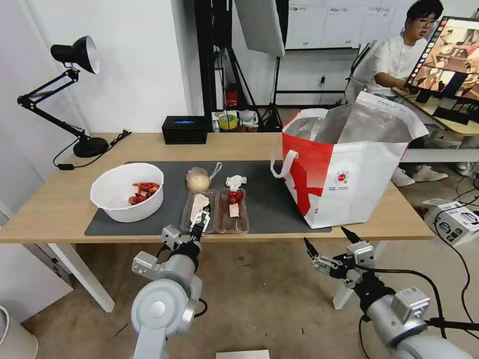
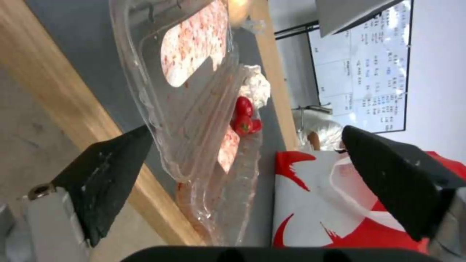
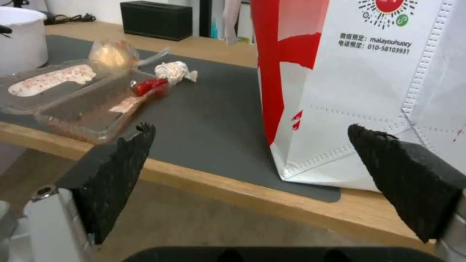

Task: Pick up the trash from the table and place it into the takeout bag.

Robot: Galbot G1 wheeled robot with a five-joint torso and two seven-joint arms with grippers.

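Observation:
On the dark mat (image 1: 272,204) of the table (image 1: 55,204) stand a white bowl (image 1: 127,192) with red shells, a knotted clear bag (image 1: 198,179), a crumpled tissue (image 1: 234,181) and a clear hinged tray (image 1: 219,214) with red scraps (image 2: 244,118). My left gripper (image 1: 201,218) is open at the tray's near edge, and the tray (image 2: 194,109) lies between its spread fingers. The takeout bag (image 1: 344,169) stands open on the right. My right gripper (image 1: 324,235) is open in front of the table edge, facing the bag's lower corner (image 3: 349,91).
A black desk lamp (image 1: 75,55) and a black box (image 1: 184,129) stand at the table's back. A cardboard box (image 1: 456,219) and cables lie on the floor to the right. A person sits at a desk behind the takeout bag.

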